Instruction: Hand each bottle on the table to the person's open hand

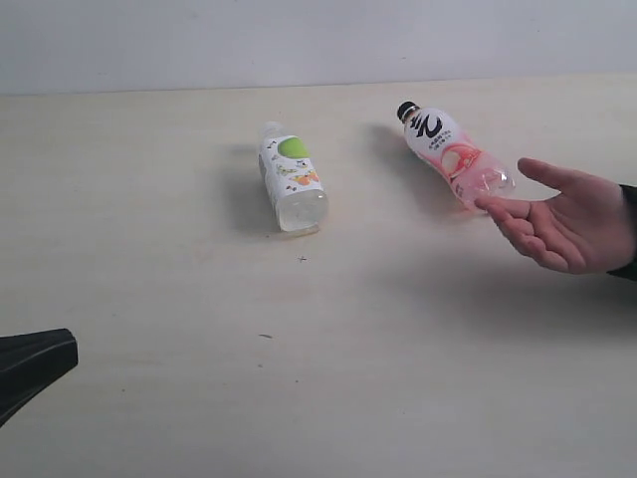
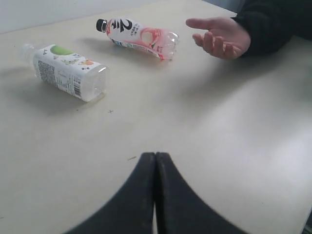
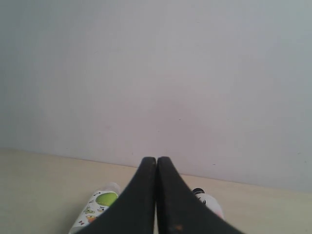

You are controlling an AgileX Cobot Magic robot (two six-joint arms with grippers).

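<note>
Left end effector (image 2: 155, 156) pressed closed, well short of green-label bottle (image 2: 66, 72)

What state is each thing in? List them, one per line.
Green bottle: lying on its side, capped.
Pink bottle: lying on its side, capped.
Hand: open, palm up, empty.
Left claw: shut, empty.
Right claw: shut, empty.

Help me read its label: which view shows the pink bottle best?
Left wrist view: the pink bottle lies whole, label largest. Exterior view shows it smaller; right wrist view, only its cap end behind the gripper.
</note>
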